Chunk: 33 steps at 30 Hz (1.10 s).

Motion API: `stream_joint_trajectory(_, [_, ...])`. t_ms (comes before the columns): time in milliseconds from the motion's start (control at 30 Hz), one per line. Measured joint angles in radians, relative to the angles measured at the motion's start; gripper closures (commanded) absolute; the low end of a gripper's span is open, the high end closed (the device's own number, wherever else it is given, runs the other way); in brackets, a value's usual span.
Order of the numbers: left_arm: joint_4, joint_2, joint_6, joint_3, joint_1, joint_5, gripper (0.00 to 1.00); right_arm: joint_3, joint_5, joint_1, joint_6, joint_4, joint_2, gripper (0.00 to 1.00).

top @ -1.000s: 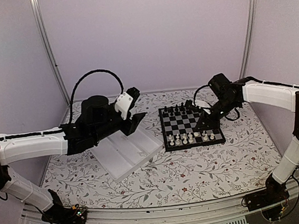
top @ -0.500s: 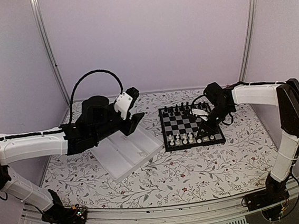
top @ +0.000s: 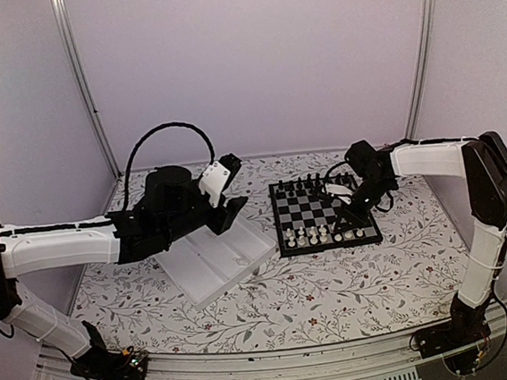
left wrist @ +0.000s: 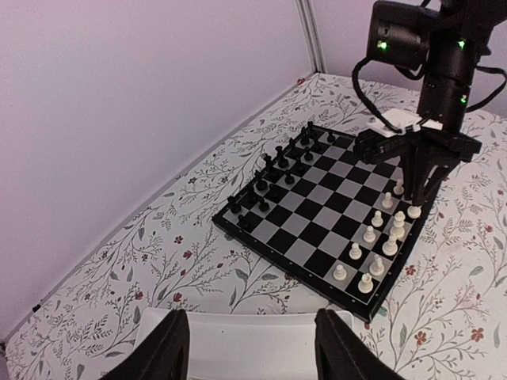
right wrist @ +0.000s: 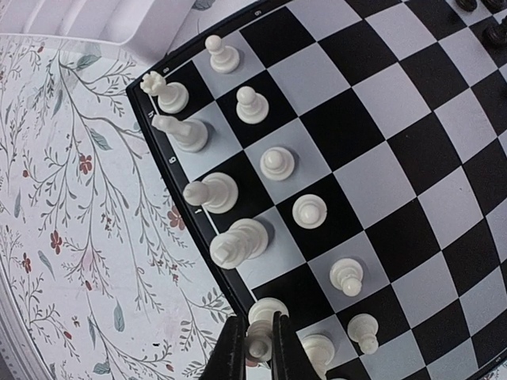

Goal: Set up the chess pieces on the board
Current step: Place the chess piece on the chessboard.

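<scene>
The board [top: 323, 212] lies at the table's middle right, also seen in the left wrist view [left wrist: 315, 231] and the right wrist view [right wrist: 380, 174]. White chess pieces [top: 321, 234] fill its two near rows. Black chessmen [top: 305, 185] line the far side. My right gripper [top: 345, 226] points down at the right end of the near rows. In the right wrist view this gripper [right wrist: 255, 356] is shut on a white piece [right wrist: 263, 328] standing at the board's edge. My left gripper [top: 231, 207] hovers open and empty over the white tray [top: 211, 259], left of the board.
The ribbed white tray [left wrist: 238, 332] lies just left of the board, its corner showing in the right wrist view [right wrist: 95, 20]. A floral cloth [top: 334, 281] covers the table. Walls and metal posts close in the back and sides.
My right gripper has come down onto the near white row. The left arm has barely shifted.
</scene>
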Motion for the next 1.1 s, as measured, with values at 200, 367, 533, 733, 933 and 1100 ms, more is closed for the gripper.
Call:
stream_joint_trajectory(200, [-0.001,0.002,0.000,0.000,-0.002,-0.004,0.45,0.000,0.002,-0.003,0.002,0.006,0.015,0.91])
stream_joint_trajectory(367, [-0.002,0.014,0.000,0.004,-0.004,-0.004,0.45,0.002,0.002,-0.007,0.003,0.019,0.021,0.90])
stream_joint_trajectory(533, [-0.006,0.023,0.000,0.004,-0.005,-0.005,0.45,0.003,0.003,-0.009,0.005,0.026,0.024,0.86])
stream_joint_trajectory(733, [-0.008,0.027,0.000,0.006,-0.005,-0.004,0.45,0.004,0.010,-0.010,0.008,0.034,0.026,0.77])
stream_joint_trajectory(933, [-0.010,0.027,0.000,0.006,-0.005,-0.005,0.45,0.008,0.008,-0.010,0.014,0.029,0.026,0.68])
stream_joint_trajectory(1100, [-0.021,0.042,-0.010,0.015,-0.005,-0.028,0.44,0.056,-0.017,-0.010,0.018,-0.013,0.016,0.63])
